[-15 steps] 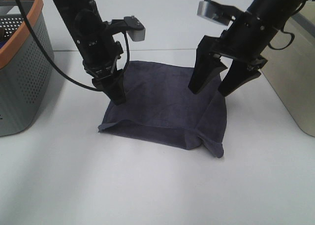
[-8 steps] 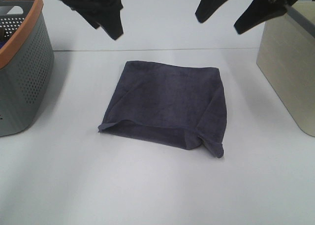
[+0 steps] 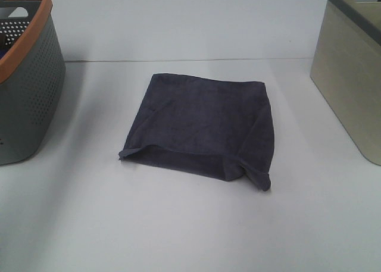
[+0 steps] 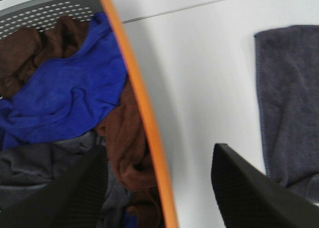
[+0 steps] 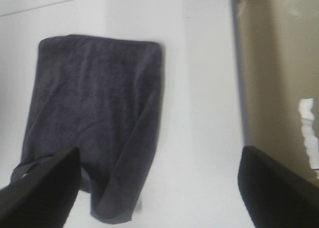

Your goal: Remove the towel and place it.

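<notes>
A dark grey folded towel (image 3: pixel 202 126) lies flat on the white table (image 3: pixel 178 224), with its near right corner rumpled. It also shows in the left wrist view (image 4: pixel 289 103) and the right wrist view (image 5: pixel 94 108). Neither gripper shows in the exterior high view. My left gripper (image 4: pixel 158 158) is open and empty, high above the basket's rim and left of the towel. My right gripper (image 5: pixel 159 155) is open and empty, high above the table between the towel and the beige bin.
A grey perforated basket with an orange rim (image 3: pixel 30 75) stands at the left and holds blue, brown and grey cloths (image 4: pixel 65 98). A beige bin (image 3: pixel 351 75) stands at the right, also in the right wrist view (image 5: pixel 274 78).
Both arms lifted up from beside the towel and left the exterior high view. The towel stays where it lay.
</notes>
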{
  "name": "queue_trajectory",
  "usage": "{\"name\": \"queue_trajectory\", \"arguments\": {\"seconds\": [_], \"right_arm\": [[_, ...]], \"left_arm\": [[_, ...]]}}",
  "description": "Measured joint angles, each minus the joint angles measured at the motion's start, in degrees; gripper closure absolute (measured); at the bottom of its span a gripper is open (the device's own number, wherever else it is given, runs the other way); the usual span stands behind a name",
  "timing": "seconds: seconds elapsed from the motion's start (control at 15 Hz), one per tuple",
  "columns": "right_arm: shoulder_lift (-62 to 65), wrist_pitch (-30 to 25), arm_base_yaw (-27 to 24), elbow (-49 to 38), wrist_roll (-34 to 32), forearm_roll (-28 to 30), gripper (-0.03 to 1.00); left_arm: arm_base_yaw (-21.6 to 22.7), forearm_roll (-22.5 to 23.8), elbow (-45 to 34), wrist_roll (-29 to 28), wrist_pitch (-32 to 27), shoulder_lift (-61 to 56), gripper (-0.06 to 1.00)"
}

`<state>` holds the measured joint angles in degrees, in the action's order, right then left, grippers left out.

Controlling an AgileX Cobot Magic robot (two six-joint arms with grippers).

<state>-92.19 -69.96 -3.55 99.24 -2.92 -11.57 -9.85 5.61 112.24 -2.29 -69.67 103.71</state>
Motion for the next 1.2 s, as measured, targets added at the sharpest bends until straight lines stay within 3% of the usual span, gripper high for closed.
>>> {"name": "queue_trajectory", "arguments": {"seconds": [0.2, 0.4, 0.67, 0.87, 1.13, 1.2], "right_arm": [[8.25, 0.52, -1.78, -7.62, 2.12, 3.04, 0.14], [23.49, 0.4, -1.78, -21.2, 2.18, 3.27, 0.14], [43.14, -0.17, -1.78, -35.81, 2.12, 3.44, 0.14], [54.03, -0.17, -1.78, -42.69, 2.12, 3.78, 0.14], [67.49, 0.23, -1.78, -55.29, 2.92, 7.45, 0.14], [70.24, 0.46, -1.78, -57.24, 3.84, 7.45, 0.14]], "left_arm": [[8.48, -1.78, -7.68, 0.86, 0.0, -6.25, 0.36], [12.49, -1.49, -21.77, 0.92, 0.0, -19.6, 0.36], [12.78, 0.29, -41.02, 0.23, 1.38, -38.16, 0.36], [12.78, 1.89, -49.85, 0.11, 3.32, -48.3, 0.36], [12.78, 2.58, -66.29, -0.23, 15.64, -67.67, 0.36], [12.78, 2.58, -68.75, -0.23, 16.33, -71.16, 0.36]]}}
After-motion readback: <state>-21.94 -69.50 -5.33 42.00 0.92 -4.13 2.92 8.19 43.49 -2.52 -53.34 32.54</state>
